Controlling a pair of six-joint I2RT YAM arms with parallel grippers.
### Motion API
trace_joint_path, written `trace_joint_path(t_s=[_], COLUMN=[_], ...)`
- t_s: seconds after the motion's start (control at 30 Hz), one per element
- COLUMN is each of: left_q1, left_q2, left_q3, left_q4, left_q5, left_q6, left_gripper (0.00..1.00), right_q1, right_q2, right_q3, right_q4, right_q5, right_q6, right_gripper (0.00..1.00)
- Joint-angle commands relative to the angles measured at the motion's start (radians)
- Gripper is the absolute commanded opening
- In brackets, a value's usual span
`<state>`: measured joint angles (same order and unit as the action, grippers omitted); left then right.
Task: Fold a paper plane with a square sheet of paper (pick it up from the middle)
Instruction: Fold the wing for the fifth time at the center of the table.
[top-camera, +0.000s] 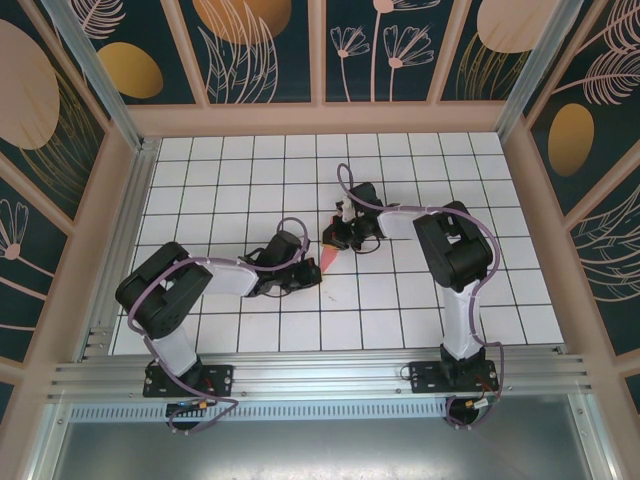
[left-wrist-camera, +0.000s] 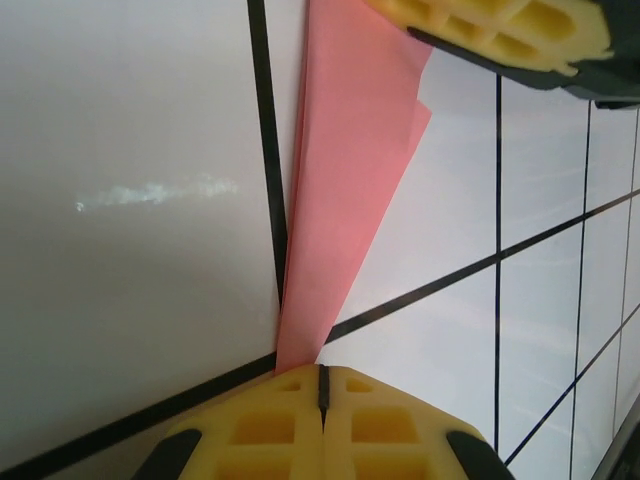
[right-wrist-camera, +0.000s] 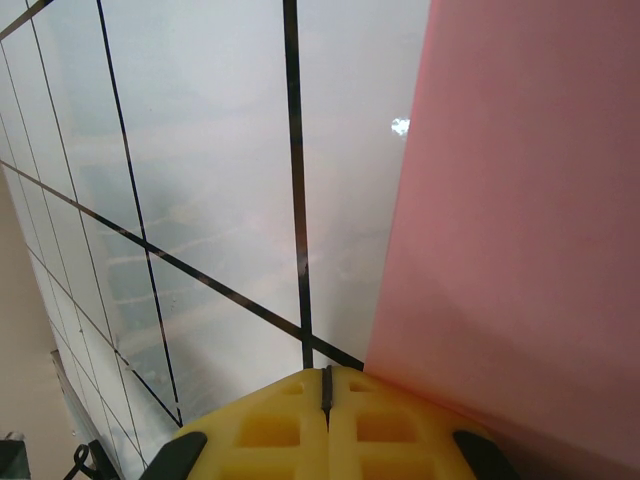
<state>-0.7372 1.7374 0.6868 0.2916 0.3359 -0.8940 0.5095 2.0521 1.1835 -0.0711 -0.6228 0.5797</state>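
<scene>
The salmon-pink paper (top-camera: 331, 263) lies flat on the tiled floor between both grippers, folded into a slim pointed wedge with layered edges (left-wrist-camera: 340, 180). My left gripper (left-wrist-camera: 322, 378) is shut, jaws together, and the paper's narrow tip runs under its left finger rather than into the seam. My right gripper (right-wrist-camera: 325, 378) is also shut. The paper's broad part (right-wrist-camera: 520, 220) passes beneath its right finger. In the left wrist view the right gripper's yellow finger (left-wrist-camera: 500, 30) rests on the paper's wide end. From above, the left gripper (top-camera: 305, 272) and right gripper (top-camera: 343, 238) sit close together.
The floor is white tile with black grid lines (top-camera: 420, 300), walled by tan frames and patterned panels (top-camera: 260, 50). An aluminium rail (top-camera: 320, 375) runs along the near edge by the arm bases. Open tiles surround the grippers on all sides.
</scene>
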Motion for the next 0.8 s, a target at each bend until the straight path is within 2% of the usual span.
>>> trace_joint_path(t_s=[0.0, 0.17, 0.37, 0.53, 0.77], left_q1=[-0.014, -0.011, 0.019, 0.026, 0.026], left_q2=[-0.017, -0.091, -0.144, -0.051, 0.083], left_q3=[-0.010, 0.024, 0.038, 0.095, 0.140], left_q4=[-0.155, -0.212, -0.029, 0.038, 0.120], left_q5=[-0.001, -0.035, -0.058, -0.108, -0.038], left_q6=[0.049, 0.082, -0.024, -0.067, -0.095], left_gripper=[0.04, 0.05, 0.09, 0.08, 0.03], right_q1=[0.002, 0.001, 0.000, -0.001, -0.004], right_q2=[0.079, 0.081, 0.082, 0.084, 0.080], right_q3=[-0.015, -0.015, -0.015, -0.016, -0.018], right_q4=[-0.065, -0.066, -0.065, -0.061, -0.061], right_q5=[0.079, 0.078, 0.073, 0.069, 0.064], right_q6=[0.000, -0.003, -0.007, -0.009, -0.012], right_gripper=[0.00, 0.00, 0.00, 0.00, 0.00])
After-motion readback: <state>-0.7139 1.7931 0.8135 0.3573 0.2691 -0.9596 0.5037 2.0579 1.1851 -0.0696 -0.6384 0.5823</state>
